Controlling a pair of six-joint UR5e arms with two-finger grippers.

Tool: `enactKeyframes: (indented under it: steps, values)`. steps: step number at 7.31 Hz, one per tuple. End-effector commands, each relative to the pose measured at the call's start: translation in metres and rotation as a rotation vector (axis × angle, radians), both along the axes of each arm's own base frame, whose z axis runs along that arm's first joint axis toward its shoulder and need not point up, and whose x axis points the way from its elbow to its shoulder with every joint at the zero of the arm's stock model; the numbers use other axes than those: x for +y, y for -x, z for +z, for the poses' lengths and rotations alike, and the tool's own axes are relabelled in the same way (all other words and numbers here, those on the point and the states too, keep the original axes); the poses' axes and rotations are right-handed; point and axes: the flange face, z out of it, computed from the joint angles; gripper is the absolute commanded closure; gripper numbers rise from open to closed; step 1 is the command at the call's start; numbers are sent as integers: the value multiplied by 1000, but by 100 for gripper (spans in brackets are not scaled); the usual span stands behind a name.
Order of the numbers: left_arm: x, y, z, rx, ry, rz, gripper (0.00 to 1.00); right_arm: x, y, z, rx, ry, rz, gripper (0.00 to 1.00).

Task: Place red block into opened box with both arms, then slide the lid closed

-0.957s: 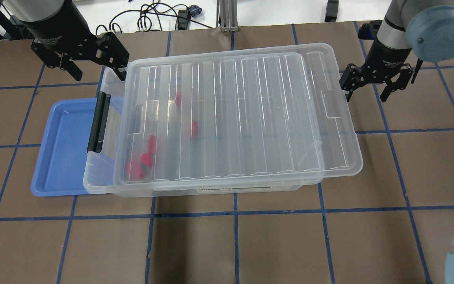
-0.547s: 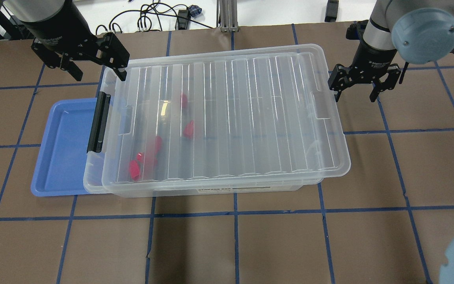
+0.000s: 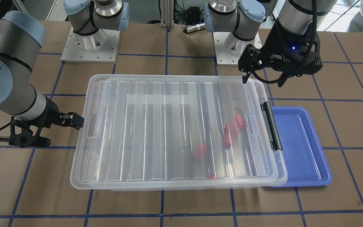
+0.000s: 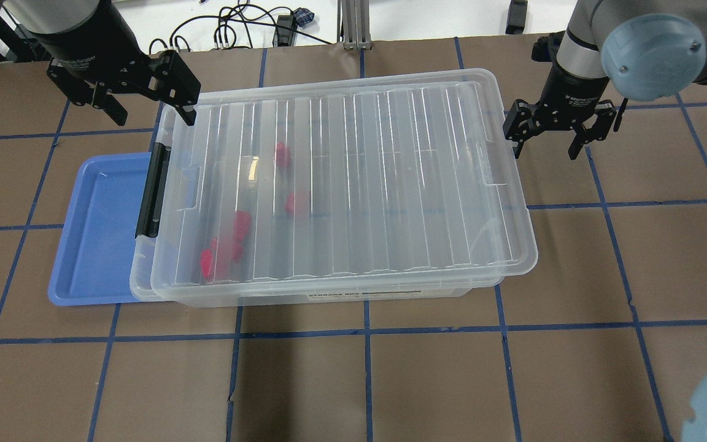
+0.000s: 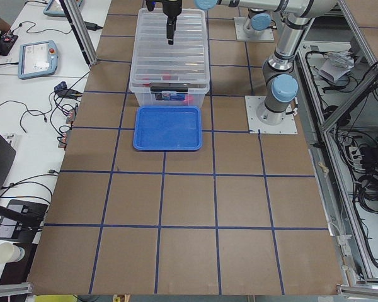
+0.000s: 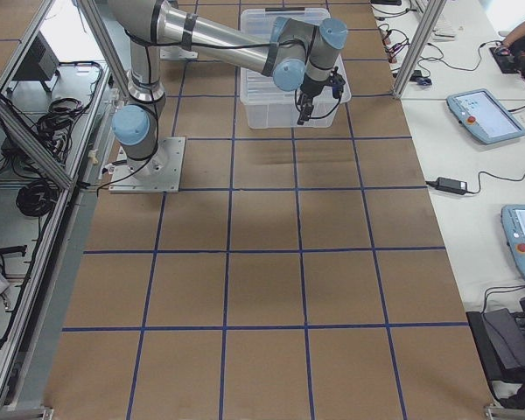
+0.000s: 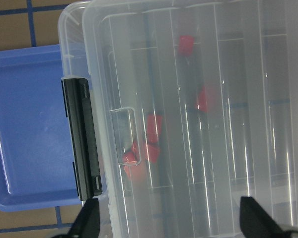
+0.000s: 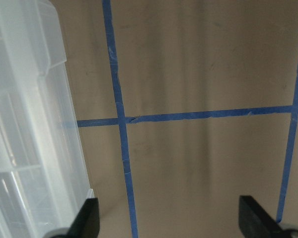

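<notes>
Red blocks lie inside the box. The lid nearly covers it, stopping short at the black-bar end. Left gripper and right gripper: jaws released, empty.

The left gripper and right gripper both point downward, fingers spread apart, holding nothing.
</notes>
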Motion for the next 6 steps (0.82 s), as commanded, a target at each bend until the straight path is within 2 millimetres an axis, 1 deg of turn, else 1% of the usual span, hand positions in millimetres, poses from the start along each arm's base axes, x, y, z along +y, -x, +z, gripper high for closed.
enactKeyframes:
  steps: [1, 2, 5, 6]
  values:
    - [-1, 0, 0, 3, 3, 0, 0, 0, -4, -1, -2, -2, 5, 0]
    - [-1, 0, 0, 1, 2, 0, 0, 1, -9, -1, -1, -1, 14, 0]
    - [0, 0, 0, 1, 3, 0, 0, 0, -11, 1, 0, 2, 18, 0]
    - [-1, 0, -1, 1, 0, -2, 0, -4, -8, 13, 6, 29, 17, 0]
